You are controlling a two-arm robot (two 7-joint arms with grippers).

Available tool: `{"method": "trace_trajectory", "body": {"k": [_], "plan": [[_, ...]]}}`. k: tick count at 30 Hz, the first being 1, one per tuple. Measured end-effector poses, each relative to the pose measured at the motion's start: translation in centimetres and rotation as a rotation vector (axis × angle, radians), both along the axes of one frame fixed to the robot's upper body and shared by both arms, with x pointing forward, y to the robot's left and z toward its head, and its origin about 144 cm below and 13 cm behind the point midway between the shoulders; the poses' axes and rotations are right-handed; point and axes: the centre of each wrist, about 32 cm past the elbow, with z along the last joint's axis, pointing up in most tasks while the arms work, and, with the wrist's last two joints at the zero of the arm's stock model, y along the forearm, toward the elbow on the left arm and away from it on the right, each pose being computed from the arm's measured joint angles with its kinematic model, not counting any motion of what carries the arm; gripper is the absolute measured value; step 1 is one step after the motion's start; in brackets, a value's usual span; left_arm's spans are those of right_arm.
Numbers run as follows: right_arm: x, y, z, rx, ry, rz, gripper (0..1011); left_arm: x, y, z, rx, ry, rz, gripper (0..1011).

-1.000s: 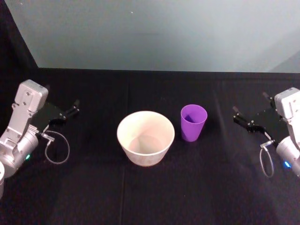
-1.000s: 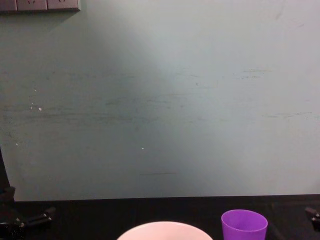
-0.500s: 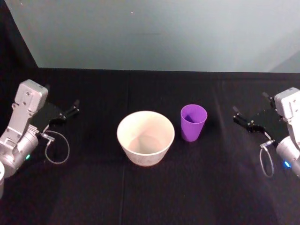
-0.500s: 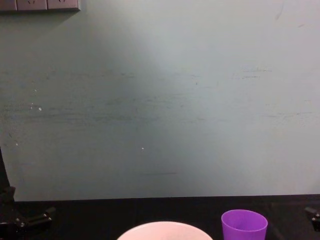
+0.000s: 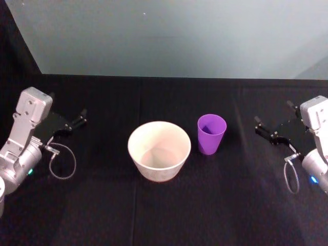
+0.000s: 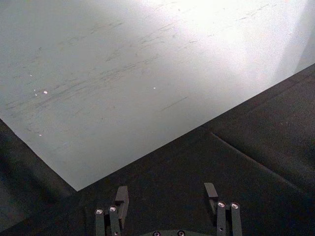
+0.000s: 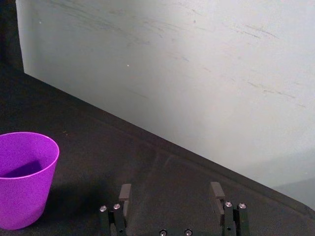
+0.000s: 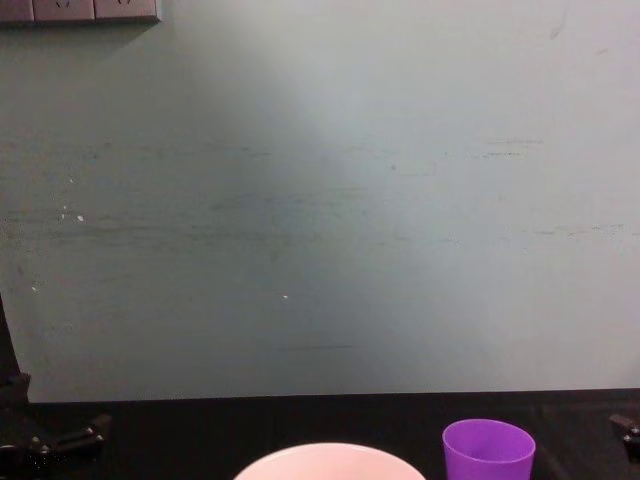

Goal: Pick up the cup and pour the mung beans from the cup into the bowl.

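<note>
The purple cup [image 5: 211,134] stands upright on the black table, just right of the wide pale bowl [image 5: 159,150] at the centre. The chest view catches the cup's rim [image 8: 488,446] and the bowl's rim [image 8: 330,460] at its lower edge. The mung beans are hidden; the cup's inside looks dark purple. My right gripper [image 5: 273,113] hovers open to the right of the cup, well apart from it, and its wrist view has the cup [image 7: 24,177] off to one side of the open gripper [image 7: 171,191]. My left gripper [image 5: 67,104] is parked open at the far left [image 6: 166,192].
A pale grey-green wall [image 5: 169,36] closes off the back of the black tablecloth [image 5: 164,210]. A wall socket strip [image 8: 80,10] sits high up at the chest view's top left. Cable loops hang from both wrists [image 5: 64,161].
</note>
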Motion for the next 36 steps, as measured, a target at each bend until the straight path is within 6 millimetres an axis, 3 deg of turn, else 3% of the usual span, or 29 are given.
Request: {"method": "trace_trajectory", "body": {"k": [16, 22, 36], "plan": [[0.0, 0.0, 0.0, 0.000, -0.001, 0.000, 1003, 0.0, 0.0, 0.0, 0.000, 0.000, 0.000, 1000], [-1.0, -0.5, -0.3, 0.028, -0.010, 0.034, 1003, 0.0, 0.0, 0.0, 0.000, 0.000, 0.000, 1000], [-3.3, -3.2, -2.3, 0.291, 0.079, 0.246, 1003, 0.0, 0.0, 0.0, 0.000, 0.000, 0.000, 1000]]}}
